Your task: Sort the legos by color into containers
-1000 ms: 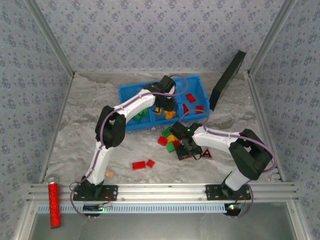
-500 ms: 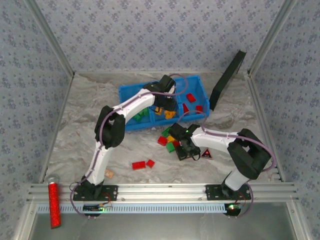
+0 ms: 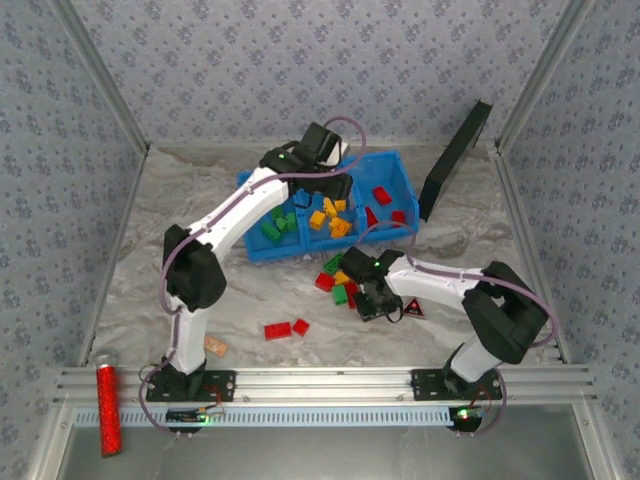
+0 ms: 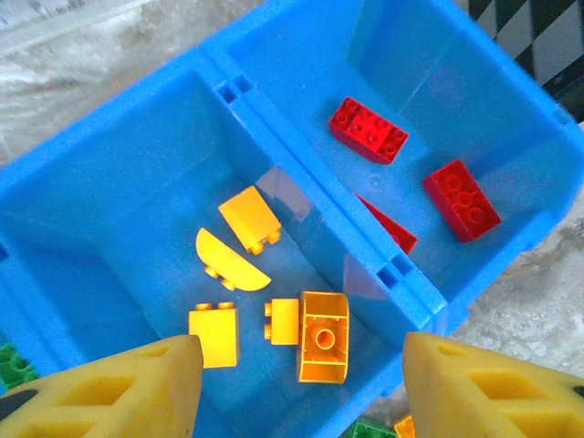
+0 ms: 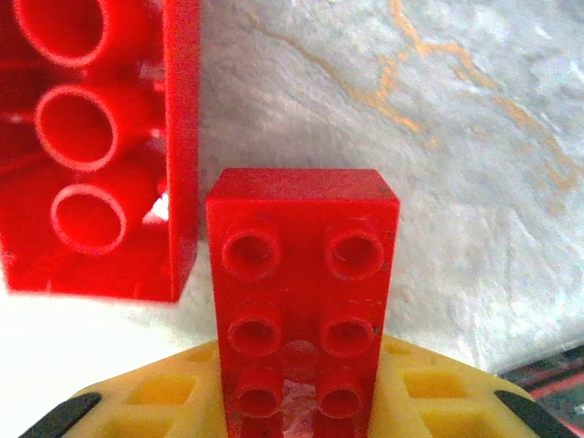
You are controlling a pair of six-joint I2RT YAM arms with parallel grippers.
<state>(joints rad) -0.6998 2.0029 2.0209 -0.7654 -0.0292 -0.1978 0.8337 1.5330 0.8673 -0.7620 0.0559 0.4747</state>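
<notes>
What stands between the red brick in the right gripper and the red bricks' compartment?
Only the bin's near wall lies between the red brick and red compartment; loose legos sit beside that path. Above, nothing visible.

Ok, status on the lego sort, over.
Left fingers open over yellow compartment. Right fingers shut on red lego at the loose pile. Black triangle just beside them.
</notes>
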